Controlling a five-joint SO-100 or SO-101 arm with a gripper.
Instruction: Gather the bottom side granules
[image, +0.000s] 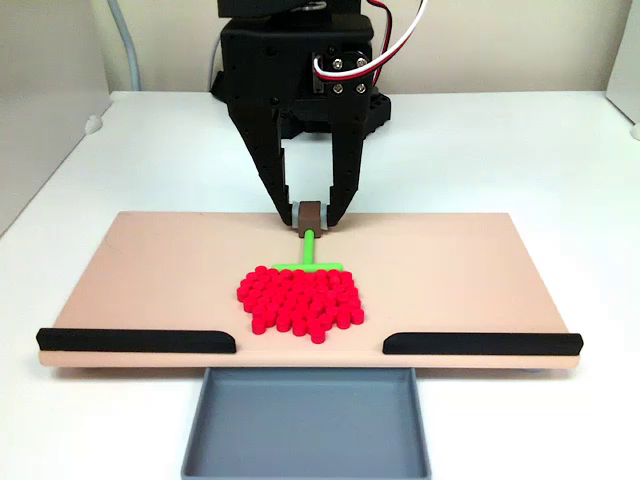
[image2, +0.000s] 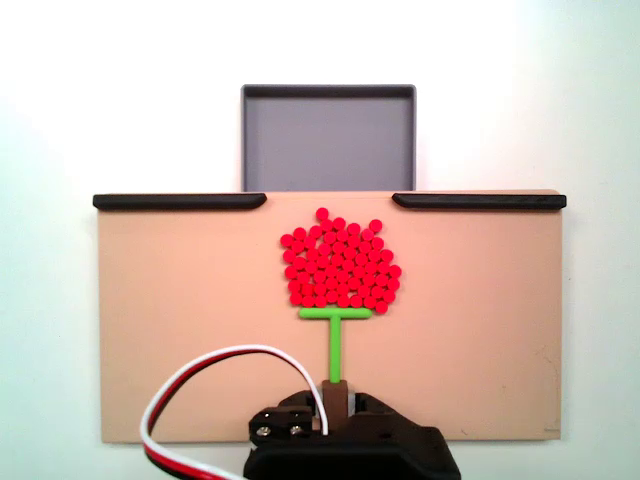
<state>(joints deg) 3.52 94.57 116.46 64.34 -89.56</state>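
- Clearly, in a fixed view from the front, the gripper (image: 311, 214) pinches the brown handle block (image: 311, 213) of the green T-shaped pusher (image: 309, 257), its two black fingers closed against the block's sides.
- The granules (image: 301, 301) lie in one dense red cluster just in front of the pusher's crossbar, touching it, on the tan board (image: 150, 270).
- Measured from the cluster, the gap between the two black rails (image: 135, 341) lies just ahead, and the grey tray (image: 306, 420) sits beyond that gap, on the white table (image: 520, 140).
- To push well, I judge the crossbar should stay flat on the board and square to the gap, since a tilt would let pellets slip underneath.

- Next, in a fixed view from above and behind the arm, the gripper (image2: 334, 398) again holds the handle block (image2: 334, 399) at the pusher's stem end.
- The pusher (image2: 335, 330) has its crossbar against the near edge of the granules (image2: 340, 265); the cluster is wider than the crossbar on both sides.
- From the cluster, the rail gap and the tray (image2: 328, 140) lie straight ahead, roughly in line with the stem.
- Because the cluster overhangs the bar, a slow, straight stroke looks wise; outer pellets may spill round the ends and need a second sweep.
- Rails (image2: 180, 201) either side of the gap could catch strays, so staying centred matters.
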